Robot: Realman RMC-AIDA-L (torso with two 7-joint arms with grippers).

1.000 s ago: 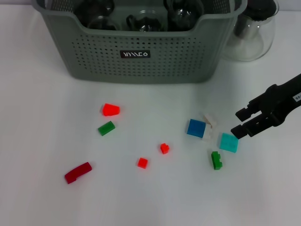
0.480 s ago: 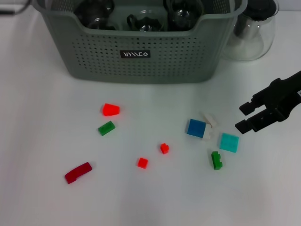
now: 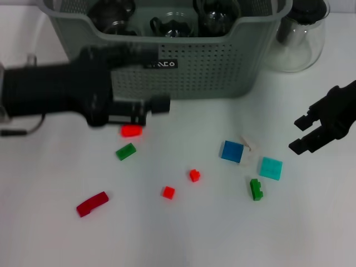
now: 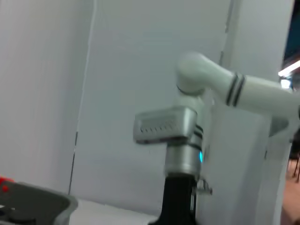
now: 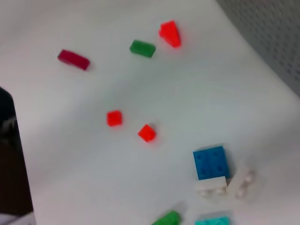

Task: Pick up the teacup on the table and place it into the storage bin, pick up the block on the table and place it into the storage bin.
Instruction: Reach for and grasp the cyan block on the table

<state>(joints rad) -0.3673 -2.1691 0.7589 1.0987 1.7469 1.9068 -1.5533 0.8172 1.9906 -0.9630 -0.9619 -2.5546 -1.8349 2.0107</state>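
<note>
Blocks: all on the table [image 3: 311, 228] in front of the storage bin [image 3: 183, 72]; none in a gripper.
Block layout: orange-red wedge [image 3: 131, 130] and green brick [image 3: 125, 151] on the robot's left; dark red bar [image 3: 92, 203] nearest the robot on that side; two small red studs [image 3: 194, 175] mid-table; blue plate [image 3: 232, 151], white pieces [image 3: 248, 143], teal plate [image 3: 271, 168] and a second green brick [image 3: 256, 189] on the right.
Teacup: no cup on the table; dark glassware sits inside the bin. Judgement: cup step looks done, block step is in hand.
Glass carafe [image 3: 297, 33]: just beside the bin on its right, not part of the task.
Left gripper [image 3: 146, 107]: well above the table, directly in front of the bin wall, partly covering the label, above the orange-red wedge. Motion-blurred in the head view, own wrist view shows no fingers, but its fingers are parted wide. Nothing seen in it.
Right gripper [image 3: 303, 133]: off to the right, apart from the teal plate, jaws parted, holding nothing.
Next move (judgement): left arm is best placed for the wedge; needs to centre over it, descend with fingers spread either side, close, lift clear of the bin rim, release inside.
Risk: wedge is small with a sloped face, could slip out of the pinch.
</note>
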